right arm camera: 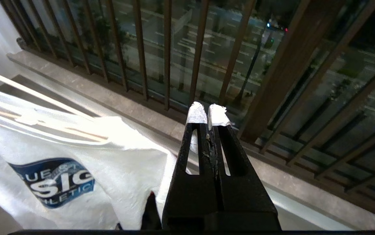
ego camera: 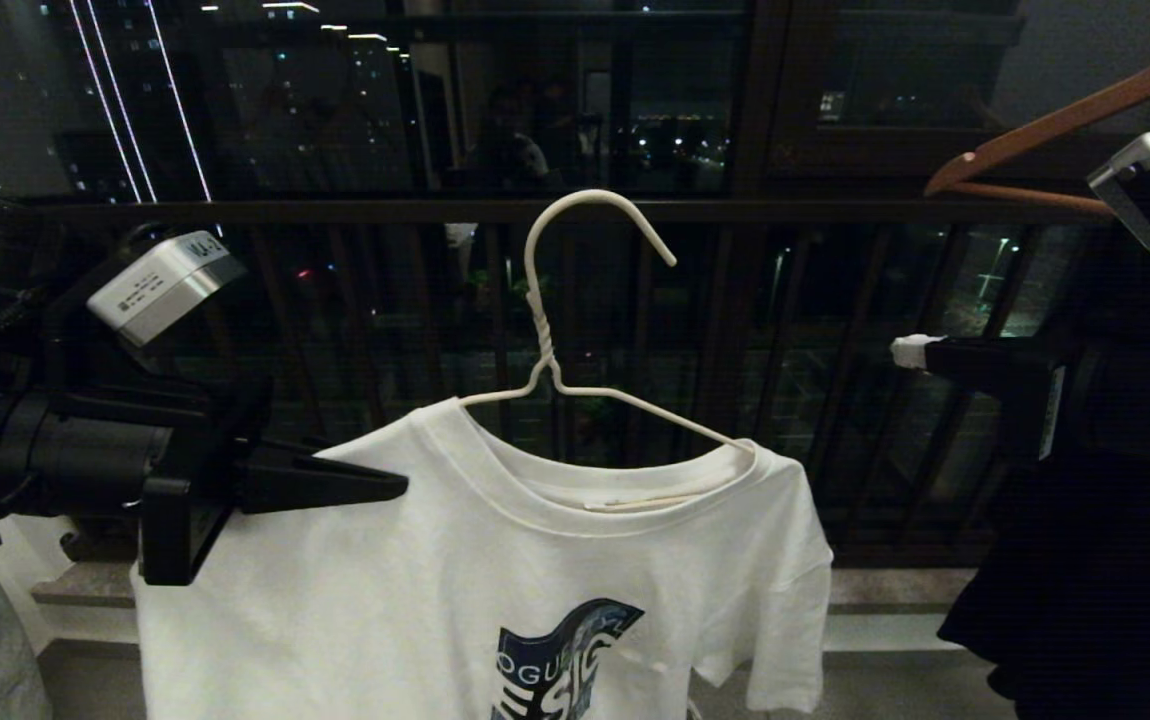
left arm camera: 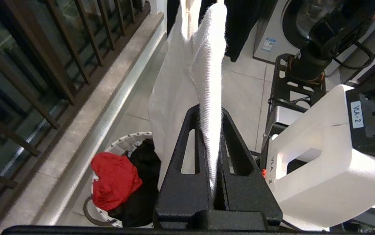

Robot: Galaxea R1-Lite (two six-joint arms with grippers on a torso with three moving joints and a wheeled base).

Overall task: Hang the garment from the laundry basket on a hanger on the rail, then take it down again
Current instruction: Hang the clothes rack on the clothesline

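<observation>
The floor (left arm camera: pixel 239 88) of pale tiles is carrying the laundry basket (left arm camera: pixel 122 141), which is sitting near the foot of a grey stone ledge (left arm camera: pixel 86 107) that is running along under the dark balcony railing (left arm camera: pixel 44 65). Inside the basket a red cloth (left arm camera: pixel 115 179) is lying beside a black garment (left arm camera: pixel 142 186), and the dark loop handle (left arm camera: pixel 91 217) is hanging over the rim. A white appliance (left arm camera: pixel 272 36) is standing on the same floor farther along, and the robot's black base frame (left arm camera: pixel 282 94) is resting on the tiles beside it.
</observation>
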